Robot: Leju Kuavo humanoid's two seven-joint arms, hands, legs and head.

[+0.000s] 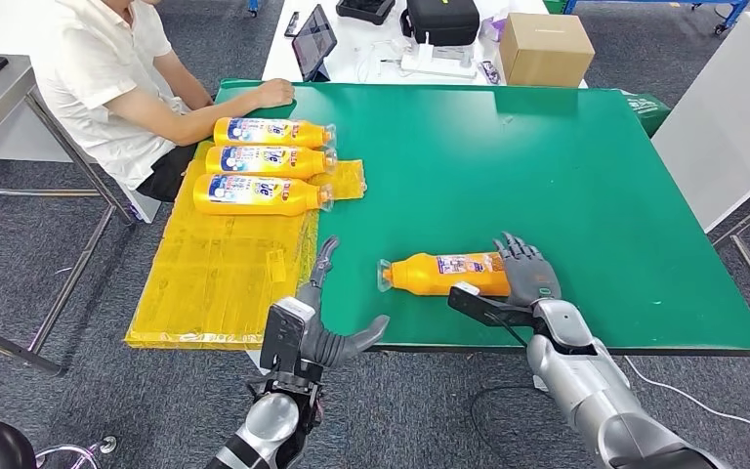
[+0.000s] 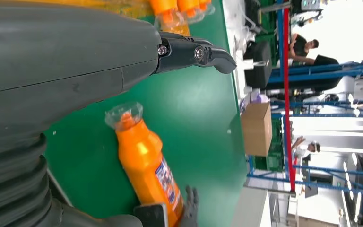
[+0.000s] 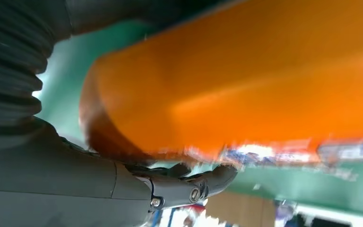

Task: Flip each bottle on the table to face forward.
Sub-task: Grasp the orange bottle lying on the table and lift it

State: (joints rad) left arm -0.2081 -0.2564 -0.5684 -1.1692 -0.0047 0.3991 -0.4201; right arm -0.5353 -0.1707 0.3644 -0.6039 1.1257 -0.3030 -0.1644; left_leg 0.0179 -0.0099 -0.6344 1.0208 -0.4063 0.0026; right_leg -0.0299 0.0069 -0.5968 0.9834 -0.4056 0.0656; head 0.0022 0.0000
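Green table (image 1: 547, 176), yellow mat (image 1: 215, 274) at left edge holding three bottles (image 1: 254, 161) (lying flat, caps right). Fourth bottle (image 1: 444, 274) on bare table near front edge, my right hand (image 1: 527, 276) gripping its base. My left hand (image 1: 327, 322) spread, holding nothing.

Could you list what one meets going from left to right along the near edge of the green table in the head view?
Yellow plastic sheet → left hand → orange bottle lying on its side → right hand at the bottle's base.
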